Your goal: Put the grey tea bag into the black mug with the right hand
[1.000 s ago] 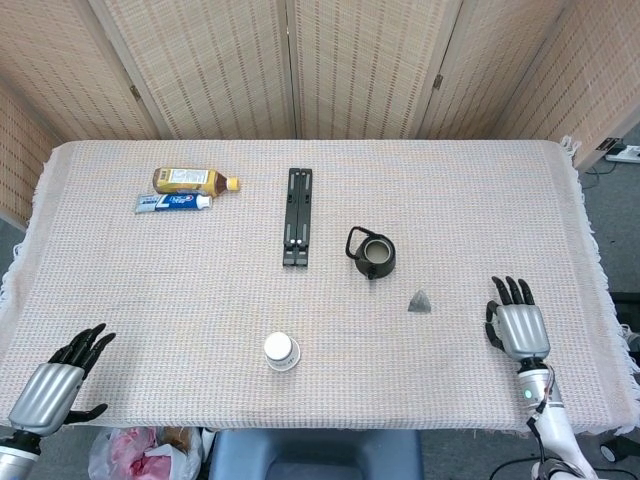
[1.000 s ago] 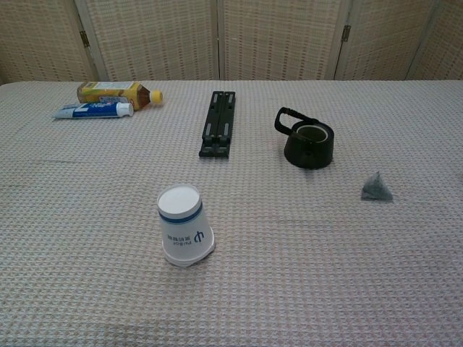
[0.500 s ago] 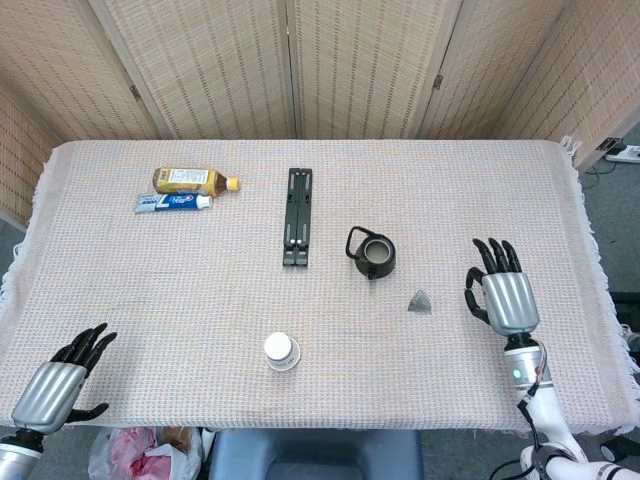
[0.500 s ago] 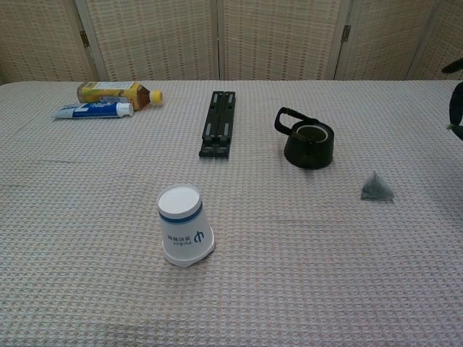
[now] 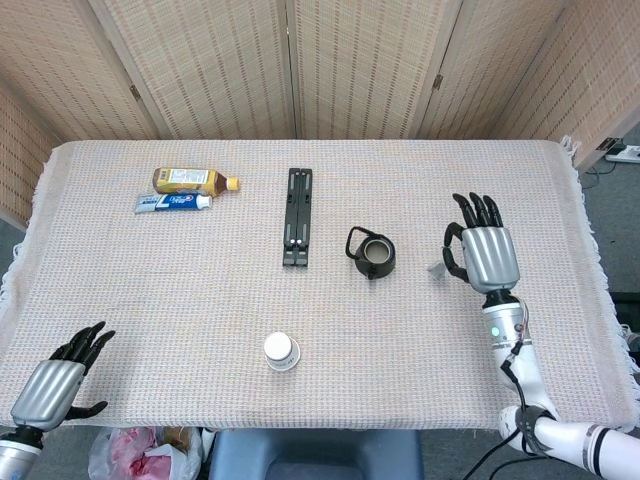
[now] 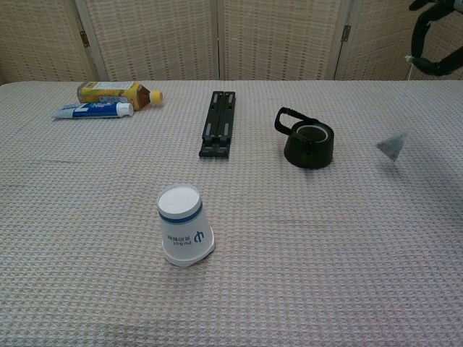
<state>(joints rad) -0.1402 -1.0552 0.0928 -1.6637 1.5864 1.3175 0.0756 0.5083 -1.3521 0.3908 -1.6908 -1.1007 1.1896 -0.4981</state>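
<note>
Right hand point(image 5: 484, 256) pinching the string so the grey tea bag point(image 6: 393, 147) dangles free, probably for lowering into the black mug point(image 5: 375, 256); left hand point(image 5: 55, 385) idle, fingers apart.

cloth-covered table point(image 5: 480, 180), bottle point(image 5: 192, 180), toothpaste point(image 5: 173, 202), black mug point(image 5: 374, 254), paper cup point(image 5: 281, 351)
</note>
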